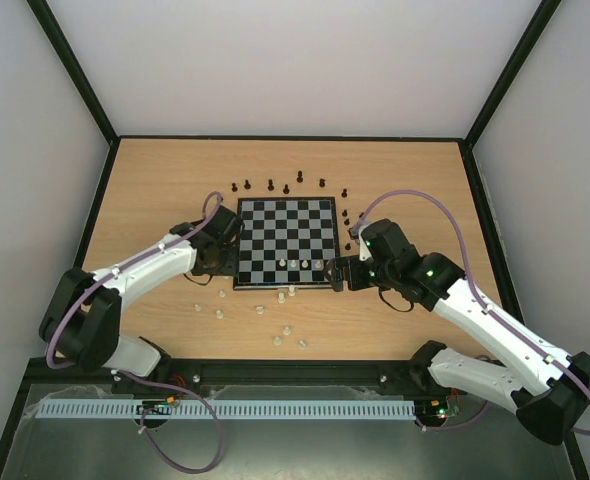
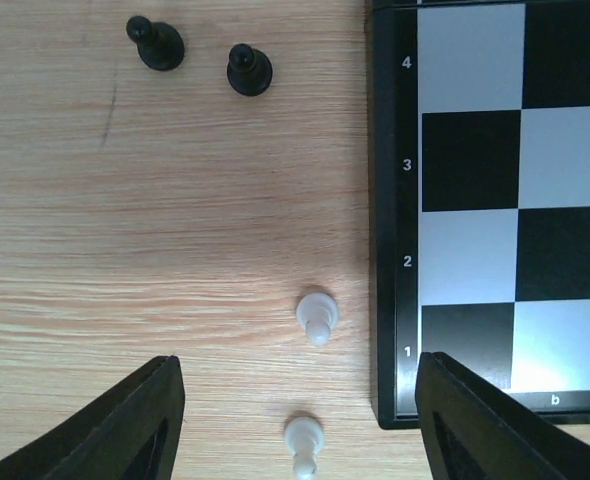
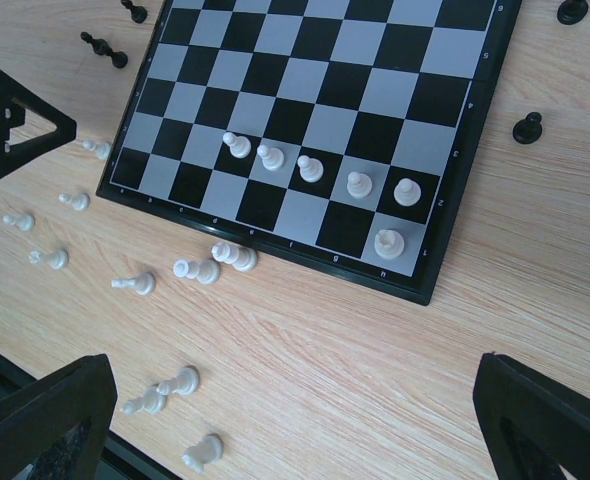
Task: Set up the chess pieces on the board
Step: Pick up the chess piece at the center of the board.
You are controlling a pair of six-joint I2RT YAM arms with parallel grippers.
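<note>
The board (image 1: 285, 238) lies mid-table; it also shows in the right wrist view (image 3: 375, 60) and the left wrist view (image 2: 520, 200). Several white pawns (image 3: 310, 168) stand in its second row, and a white rook (image 3: 389, 242) stands on the corner square. My left gripper (image 2: 300, 425) is open and empty beside the board's near left corner, with two white pawns (image 2: 317, 317) on the wood between its fingers (image 2: 125, 425). My right gripper (image 3: 295, 425) is open and empty over bare wood near the board's near right corner. Loose white pieces (image 3: 197, 270) lie before the board.
Black pieces (image 1: 286, 187) stand in an arc on the wood behind and right of the board. Two black pawns (image 2: 248, 70) stand left of it. More white pieces (image 1: 287, 328) are scattered towards the near table edge. Walls enclose the table.
</note>
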